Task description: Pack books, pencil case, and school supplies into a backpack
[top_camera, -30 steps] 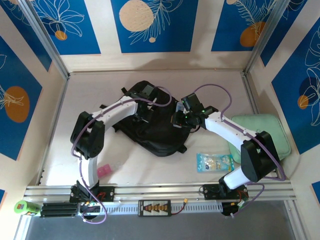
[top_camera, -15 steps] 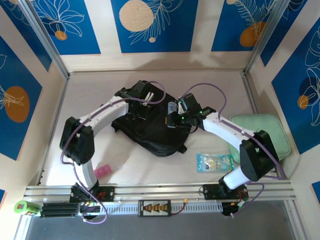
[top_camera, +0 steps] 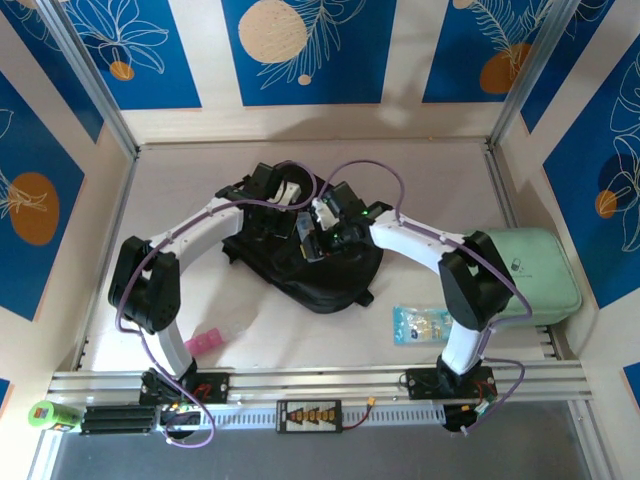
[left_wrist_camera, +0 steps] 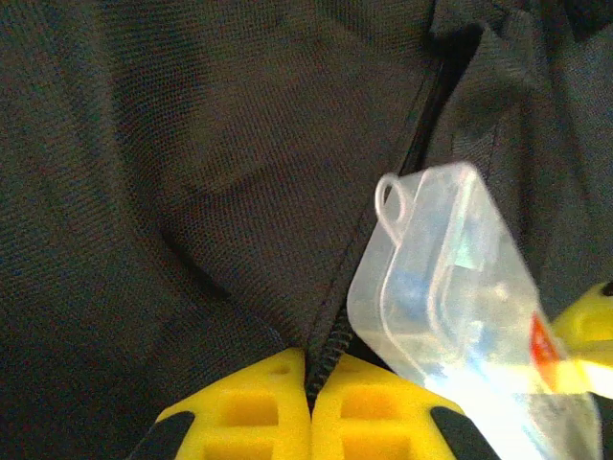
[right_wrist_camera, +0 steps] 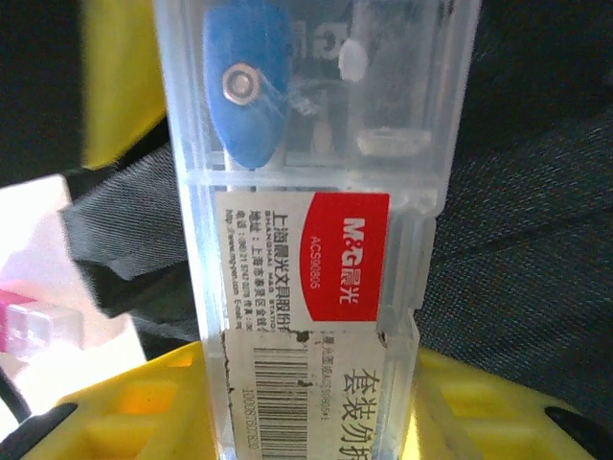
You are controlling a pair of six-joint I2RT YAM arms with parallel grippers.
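Overall: the black backpack point(top_camera: 315, 275) lies flat at the middle of the tabletop point(top_camera: 440, 180), with both arms bent over it.
Left claw point(left_wrist_camera: 311, 407): its yellow fingers are pressed together, pinching the backpack's fabric at the zip line on the far-left part.
Right claw point(right_wrist_camera: 306, 402): clamped on the labelled end of a clear plastic box point(right_wrist_camera: 316, 144), above the backpack's middle.
Clear plastic box: blue-handled tool inside; contact with the backpack cannot be told.
Mint-green case point(top_camera: 535, 270): right of the backpack, apart.
Blue-edged packet point(top_camera: 428, 325): near-right of the backpack.
Pink item point(top_camera: 205, 342): near-left of the backpack.
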